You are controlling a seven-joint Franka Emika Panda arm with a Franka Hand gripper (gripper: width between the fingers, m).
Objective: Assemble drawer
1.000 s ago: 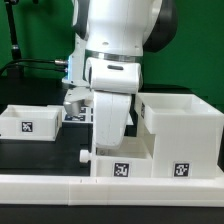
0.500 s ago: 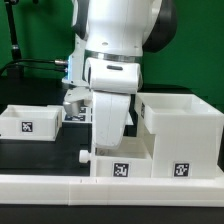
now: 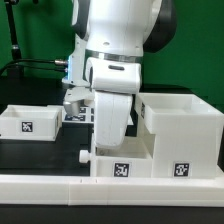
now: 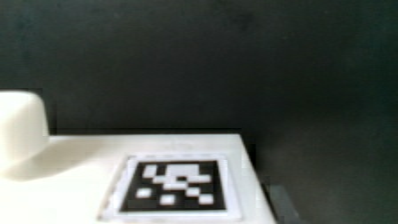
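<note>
Gripper: we are seeing the white two-finger gripper [image 3: 110, 140] hanging behind a matte white plastic knobbed tray [image 3: 108, 166]; spread or pressed together, we cannot tell.
Drawer: that tray is sitting just beside the boxy white casing [image 3: 185, 125].

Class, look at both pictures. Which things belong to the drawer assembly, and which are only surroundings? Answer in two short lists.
Part of the job:
- drawer casing
- tagged tray, at the exterior view's left
- knobbed tray, next to the casing

Only surroundings:
- low white border wall
- black table
- green backdrop
</note>
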